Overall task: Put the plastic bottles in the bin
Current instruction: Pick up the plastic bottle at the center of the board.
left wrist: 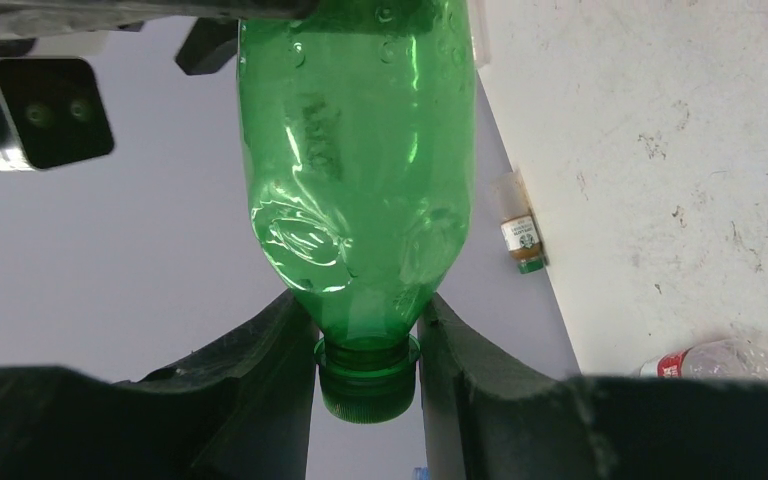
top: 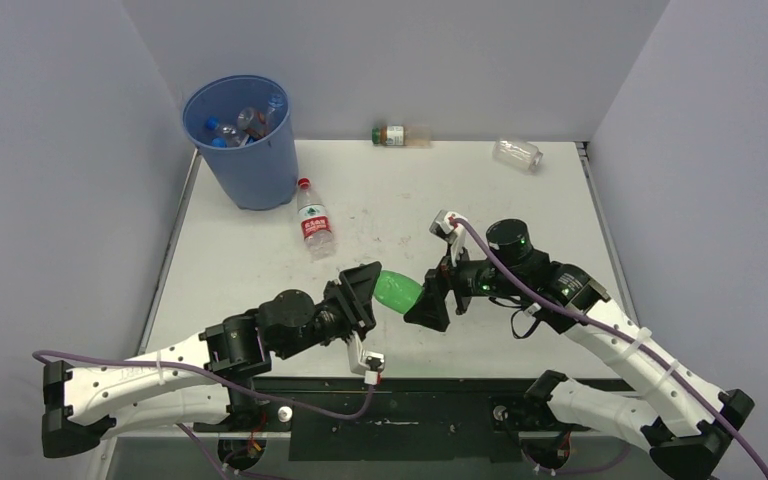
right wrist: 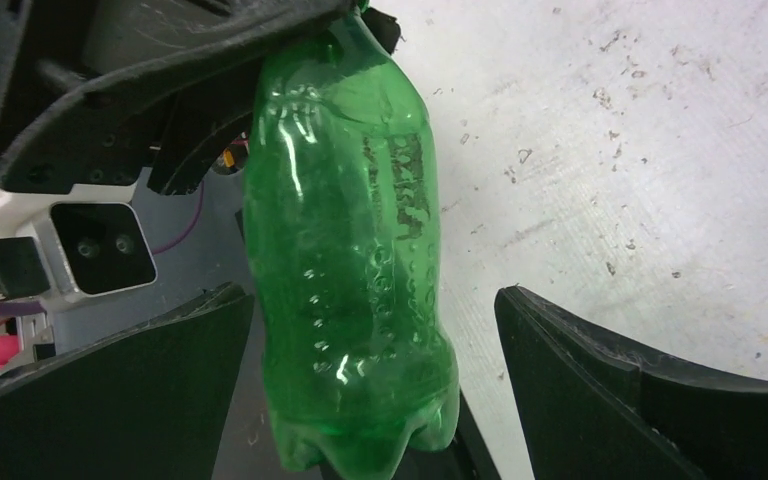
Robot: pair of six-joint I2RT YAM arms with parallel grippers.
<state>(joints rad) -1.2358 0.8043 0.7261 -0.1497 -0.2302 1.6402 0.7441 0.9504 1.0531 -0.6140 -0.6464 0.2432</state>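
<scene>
A green plastic bottle [top: 398, 291] hangs level above the table's near middle, between my two grippers. My left gripper [top: 365, 285] is shut on its neck, just above the green cap [left wrist: 368, 385], and both fingers press the neck [left wrist: 365, 330]. My right gripper [top: 428, 305] stands open around the bottle's base [right wrist: 360, 420], with a gap showing on each side [right wrist: 375, 300]. The blue bin [top: 250, 170] stands at the far left corner with several bottles [top: 245, 125] inside. A clear bottle with a red label and red cap [top: 313, 222] lies beside the bin.
A small brownish bottle with a green cap [top: 392, 135] lies at the far edge, and a clear bottle [top: 517, 152] lies at the far right. Grey walls enclose the table on three sides. The left wrist view also shows the brownish bottle [left wrist: 522, 235] and the red-label bottle [left wrist: 710, 358].
</scene>
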